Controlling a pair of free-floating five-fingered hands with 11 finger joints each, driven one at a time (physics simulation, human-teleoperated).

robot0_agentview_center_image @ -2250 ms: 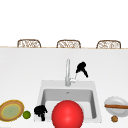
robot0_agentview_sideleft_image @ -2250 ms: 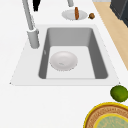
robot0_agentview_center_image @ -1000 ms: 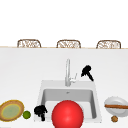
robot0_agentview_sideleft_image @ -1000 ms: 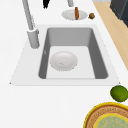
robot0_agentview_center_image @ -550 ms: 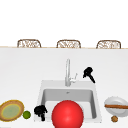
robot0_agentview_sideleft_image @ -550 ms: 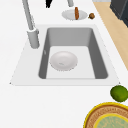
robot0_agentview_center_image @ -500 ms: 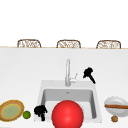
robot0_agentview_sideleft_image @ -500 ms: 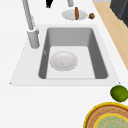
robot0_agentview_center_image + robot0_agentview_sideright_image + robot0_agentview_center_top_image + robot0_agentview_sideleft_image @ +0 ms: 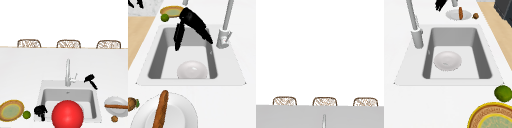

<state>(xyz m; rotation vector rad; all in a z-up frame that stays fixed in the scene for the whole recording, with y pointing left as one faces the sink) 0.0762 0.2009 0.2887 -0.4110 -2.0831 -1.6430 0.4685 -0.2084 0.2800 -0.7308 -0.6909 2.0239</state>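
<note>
My right hand [image 9: 90,80] floats open just right of the faucet [image 9: 67,72], above the sink's back right corner, holding nothing. In the right side view this hand [image 9: 193,23] hangs over the basin with straight fingers pointing down. It also appears at the top of the left side view [image 9: 440,5]. My left hand [image 9: 40,111] hovers idle and relaxed at the sink's front left corner, next to a lime [image 9: 26,114]. A white bowl [image 9: 447,60] lies in the sink basin [image 9: 481,57]. A red round thing [image 9: 67,115] hides part of the sink in the front view.
A yellow woven plate [image 9: 11,110] lies left of the sink. At the right, a white plate [image 9: 110,102] carries a brown stick-shaped food [image 9: 116,106], with a small brown nut-like thing [image 9: 114,118] beside it. Three chair backs [image 9: 68,43] stand behind the counter.
My right hand has drifted right, away from the faucet, and slightly lower. The left hand and the objects have stayed put.
</note>
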